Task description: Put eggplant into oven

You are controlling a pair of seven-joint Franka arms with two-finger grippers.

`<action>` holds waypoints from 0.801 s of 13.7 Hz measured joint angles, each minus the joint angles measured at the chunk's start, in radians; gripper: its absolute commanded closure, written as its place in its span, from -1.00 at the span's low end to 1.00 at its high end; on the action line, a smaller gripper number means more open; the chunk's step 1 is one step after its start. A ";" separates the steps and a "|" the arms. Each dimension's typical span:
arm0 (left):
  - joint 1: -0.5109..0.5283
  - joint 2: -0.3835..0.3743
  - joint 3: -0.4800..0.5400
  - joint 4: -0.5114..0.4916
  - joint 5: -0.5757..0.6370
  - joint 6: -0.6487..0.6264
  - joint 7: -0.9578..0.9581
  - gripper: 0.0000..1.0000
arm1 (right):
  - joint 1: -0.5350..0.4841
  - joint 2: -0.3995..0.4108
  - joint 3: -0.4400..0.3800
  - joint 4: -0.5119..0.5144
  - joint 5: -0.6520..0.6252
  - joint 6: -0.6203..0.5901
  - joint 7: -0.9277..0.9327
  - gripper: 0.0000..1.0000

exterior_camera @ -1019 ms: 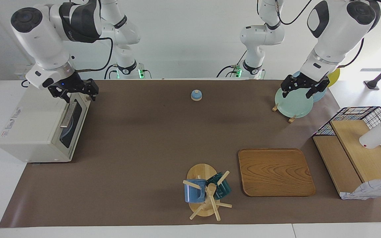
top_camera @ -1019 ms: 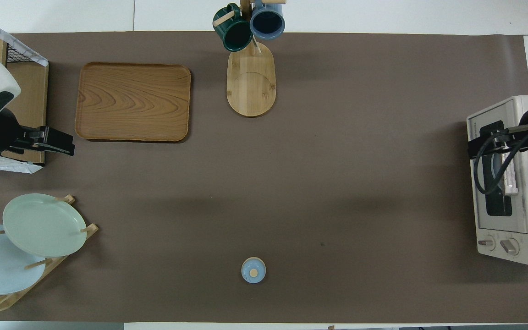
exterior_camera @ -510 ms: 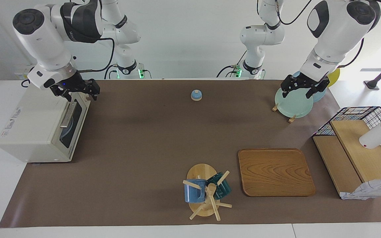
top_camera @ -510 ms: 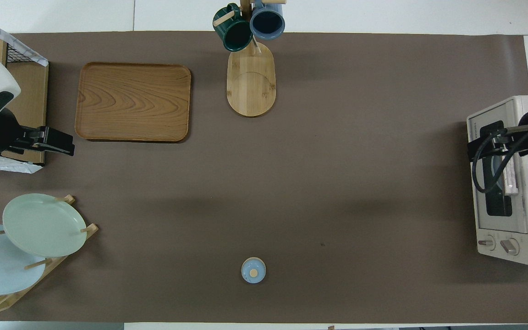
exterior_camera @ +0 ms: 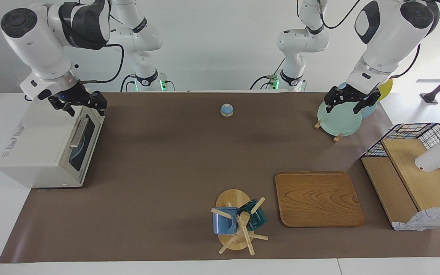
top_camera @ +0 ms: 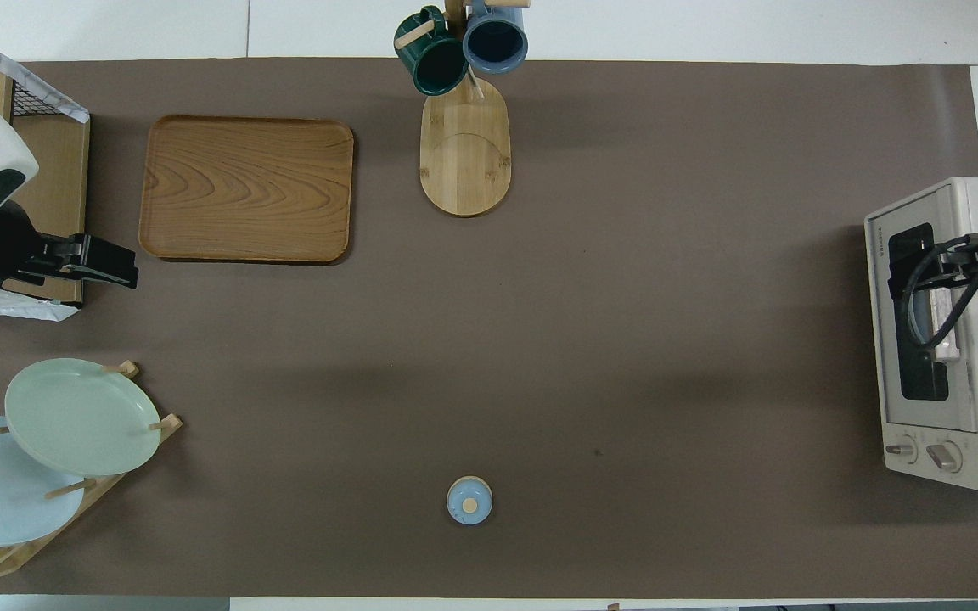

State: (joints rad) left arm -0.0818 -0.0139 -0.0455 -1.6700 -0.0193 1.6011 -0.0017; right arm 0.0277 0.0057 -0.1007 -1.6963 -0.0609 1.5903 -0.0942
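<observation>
Two claws, both spread wide and empty, above the tabletop (exterior_camera: 174, 160). Right claw (exterior_camera: 85, 109) over the top front edge of the oven (exterior_camera: 36, 149), about midway along its length, just above the door (exterior_camera: 86, 143) and its bar handle (exterior_camera: 76, 133), apparently clear of both. Left claw (exterior_camera: 343, 104) waiting by the wooden shelf, at the left arm's end of the tabletop, well apart from the oven.

No eggplant anywhere in either view: none on the tabletop, none on the wooden tray (exterior_camera: 319, 198), none in either claw. Door shut, dark glass facing the middle of the tabletop. Something pale and rounded faintly visible through the glass, too dim to name. Possibly inside already, judging by the shut door and the empty claw above it. Impossible to confirm.

Impossible, then, to say which way the eggplant lies from the right claw, which way its stem points, or how its long axis runs. Oven's own long side running from nearer the robots to farther, handle parallel to it, right arm by far the nearer of the two
</observation>
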 measured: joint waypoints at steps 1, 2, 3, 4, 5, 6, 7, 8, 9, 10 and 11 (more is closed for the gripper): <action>0.000 0.000 0.000 0.000 0.000 0.000 0.000 -1.00 | 0.000 -0.001 0.000 0.001 0.000 0.000 0.000 -1.00; 0.000 0.000 0.000 0.000 0.000 0.000 0.000 -1.00 | 0.000 -0.004 -0.001 0.001 0.000 0.000 0.000 -1.00; 0.000 0.000 0.000 0.000 0.000 0.000 0.000 -1.00 | -0.001 -0.007 -0.002 0.001 0.000 0.000 0.000 -1.00; 0.000 0.000 0.000 0.000 0.000 0.000 0.000 -1.00 | 0.000 -0.013 -0.002 0.001 0.000 -0.001 0.000 -1.00; 0.000 0.000 0.000 0.000 0.000 0.000 0.000 -1.00 | 0.003 -0.020 -0.002 0.001 0.000 -0.002 0.000 -1.00; 0.000 0.000 0.000 0.000 0.000 0.000 0.000 -1.00 | 0.006 -0.028 -0.001 0.001 0.001 -0.003 0.000 -1.00; 0.000 0.000 0.000 0.000 0.000 0.000 0.000 -1.00 | 0.008 -0.034 -0.001 0.001 0.005 -0.003 0.000 -1.00; 0.000 0.000 0.000 0.000 0.000 0.000 0.000 -1.00 | 0.008 -0.038 -0.001 0.001 0.018 -0.003 0.000 -1.00; 0.000 0.000 0.000 0.000 0.000 0.000 0.000 -1.00 | 0.008 -0.039 -0.001 0.001 0.027 -0.003 0.000 -1.00; 0.000 0.000 0.000 0.000 0.000 0.000 0.000 -1.00 | 0.007 -0.038 -0.001 0.001 0.032 -0.003 0.000 -1.00; 0.000 0.000 0.000 0.000 0.000 0.000 0.000 -1.00 | 0.006 -0.038 -0.001 0.001 0.035 -0.002 0.000 -1.00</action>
